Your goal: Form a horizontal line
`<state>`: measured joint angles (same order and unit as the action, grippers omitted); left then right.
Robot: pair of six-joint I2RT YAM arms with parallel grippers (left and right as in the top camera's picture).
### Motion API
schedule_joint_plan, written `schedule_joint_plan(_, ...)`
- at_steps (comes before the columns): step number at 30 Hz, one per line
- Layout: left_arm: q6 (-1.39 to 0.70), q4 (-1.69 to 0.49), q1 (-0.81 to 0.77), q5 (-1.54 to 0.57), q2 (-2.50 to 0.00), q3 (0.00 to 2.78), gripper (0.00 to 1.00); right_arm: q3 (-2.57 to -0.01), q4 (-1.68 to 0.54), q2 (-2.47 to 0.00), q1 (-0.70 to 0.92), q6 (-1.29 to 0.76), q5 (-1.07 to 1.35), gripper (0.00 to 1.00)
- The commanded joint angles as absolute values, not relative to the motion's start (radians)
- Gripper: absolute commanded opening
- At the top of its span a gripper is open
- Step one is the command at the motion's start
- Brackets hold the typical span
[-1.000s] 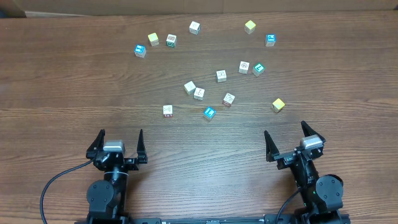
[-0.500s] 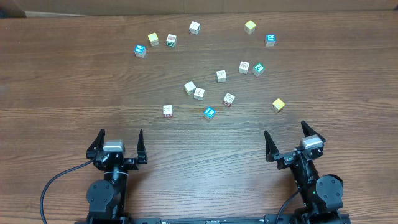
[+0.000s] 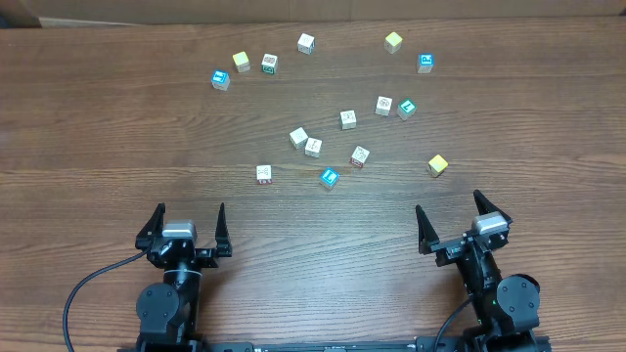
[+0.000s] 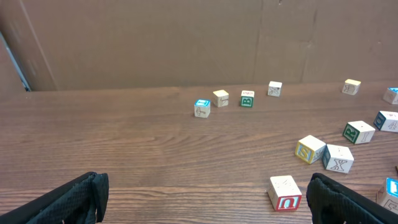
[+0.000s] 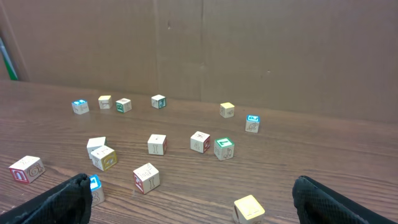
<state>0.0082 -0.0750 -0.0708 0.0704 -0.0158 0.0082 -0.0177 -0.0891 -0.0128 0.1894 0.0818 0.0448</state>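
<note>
Lying scattered, white, yellow, blue cubes (image 3: pixel 313 147) bear seemingly printed faces.

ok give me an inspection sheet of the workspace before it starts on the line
surface: wooden table, bare apart from the cubes
job's things: cubes scattered loose over the far half; no row formed yet
clutter: nothing seen
grippers: left gripper and right gripper both open, empty, at the near edge, clear of every cube
cables: one black cable looping by the left arm's base, away from the cubes
surroundings: cardboard wall behind the table's far edge
</note>
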Motion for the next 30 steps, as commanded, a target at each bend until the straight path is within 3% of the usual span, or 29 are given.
schedule_joint_plan(1,0.031,-0.069,-0.072,0.062,-0.005,0.006,1.0,-0.008,-0.081,-0.002,0.189,0.076,0.043,1.0)
schedule_joint_plan(18,0.029,-0.051,-0.072,-0.023,-0.005,0.077,1.0,-0.008,-0.081,-0.002,0.189,0.076,0.043,1.0)
schedule_joint_plan(30,0.02,-0.191,-0.072,-0.058,-0.261,0.47,1.0,-0.008,-0.081,-0.002,0.189,0.076,0.043,1.0)
